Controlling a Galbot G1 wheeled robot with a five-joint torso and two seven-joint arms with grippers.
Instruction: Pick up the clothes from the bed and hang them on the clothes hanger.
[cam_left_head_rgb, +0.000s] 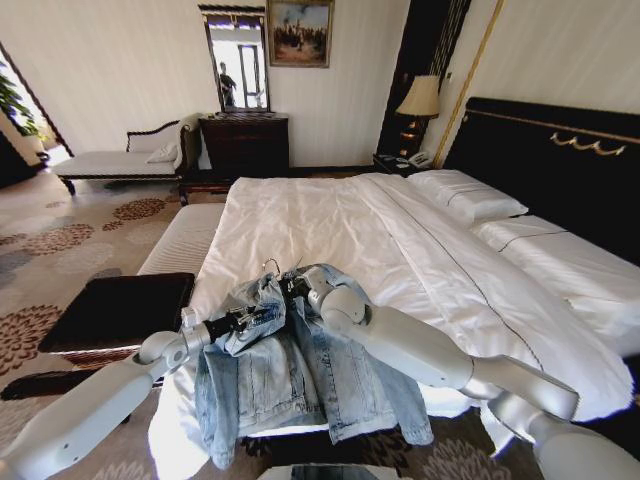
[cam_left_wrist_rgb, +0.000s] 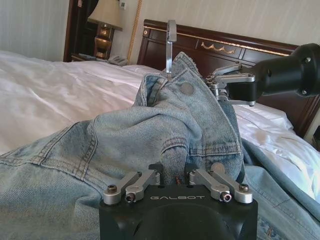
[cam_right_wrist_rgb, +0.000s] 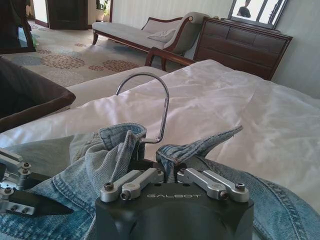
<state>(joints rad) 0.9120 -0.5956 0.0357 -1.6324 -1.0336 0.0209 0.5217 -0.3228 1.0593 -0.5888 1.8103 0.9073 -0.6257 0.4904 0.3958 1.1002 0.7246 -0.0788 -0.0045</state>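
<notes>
Nearest, at the foot of the bed (cam_left_head_rgb: 330, 215): jacket (cam_left_head_rgb: 290, 370) draped over the mattress edge, long axis running from the collar up on the sheet down to the hem hanging toward the floor, sleeves trailing on either side. Held at the collar end from both sides. Left gripper (cam_left_wrist_rgb: 176, 176) closed on a bunched fold of denim at the left shoulder, linkages drawn in, cloth rising straight out of the pinch. Right gripper (cam_right_wrist_rgb: 169, 172) closed low at the neck, denim folded up on both sides of it, right where the metal hook of the hanger (cam_right_wrist_rgb: 152, 107) comes up through the collar; whether the pinch takes the hanger neck, the cloth, or both, not clear. Seen from the left wrist, right gripper (cam_left_wrist_rgb: 227, 85) just beside the collar, hook standing upright between the two. Both arms about equally near, the right closer to the hook. Judging by this, hanger already inside the jacket, left shoulder seemingly not yet seated, since the denim there is bunched rather than spread; coming move probably a release, the right gripper first. Farther off: white sheets, pillows, dark headboard, lamp, dresser and chaise against the wall.
</notes>
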